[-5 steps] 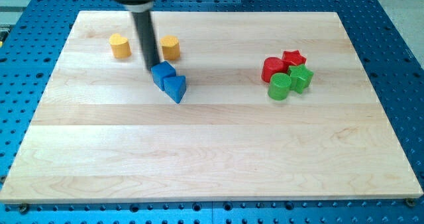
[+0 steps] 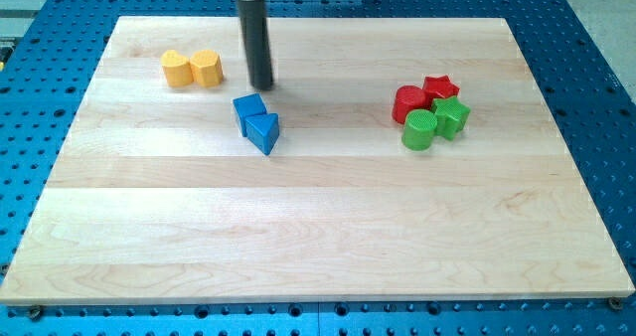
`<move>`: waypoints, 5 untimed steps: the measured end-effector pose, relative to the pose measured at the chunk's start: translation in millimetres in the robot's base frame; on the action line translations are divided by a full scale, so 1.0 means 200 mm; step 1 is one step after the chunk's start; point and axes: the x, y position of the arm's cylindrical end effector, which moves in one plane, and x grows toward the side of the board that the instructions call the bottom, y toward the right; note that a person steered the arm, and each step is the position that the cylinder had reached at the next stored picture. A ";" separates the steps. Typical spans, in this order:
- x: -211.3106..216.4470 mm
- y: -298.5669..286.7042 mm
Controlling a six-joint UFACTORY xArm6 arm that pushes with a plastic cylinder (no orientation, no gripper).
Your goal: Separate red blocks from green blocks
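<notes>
Desk (image 2: 328,247) of pale wood fills most of the view, resting on a blue perforated base (image 2: 60,276). Rod (image 2: 258,38) comes down from the view's top, and my tip (image 2: 262,85) sits on the wood just above the blue cube (image 2: 248,108), apart from it; this end effector has no jaws to open or close and grips nothing. Well off to the view's right lies the task's cluster: a red cylinder-like block (image 2: 407,102) and a red star (image 2: 439,85) press against a green cylinder (image 2: 419,129) and a green block (image 2: 452,116), the reds on the upper side, so all four are tangled and none is yet separated. Touching the cube, a blue triangular block (image 2: 263,133) sits below it. Two yellow blocks (image 2: 192,69) sit touching at upper left, clear of the job. Judging by this, my tip must cross rightward to wedge between colours
</notes>
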 end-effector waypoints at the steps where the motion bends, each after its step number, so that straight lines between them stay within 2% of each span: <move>1: -0.04 0.47; 2: -0.04 1.01; 3: -0.03 1.31; 5: 0.25 1.15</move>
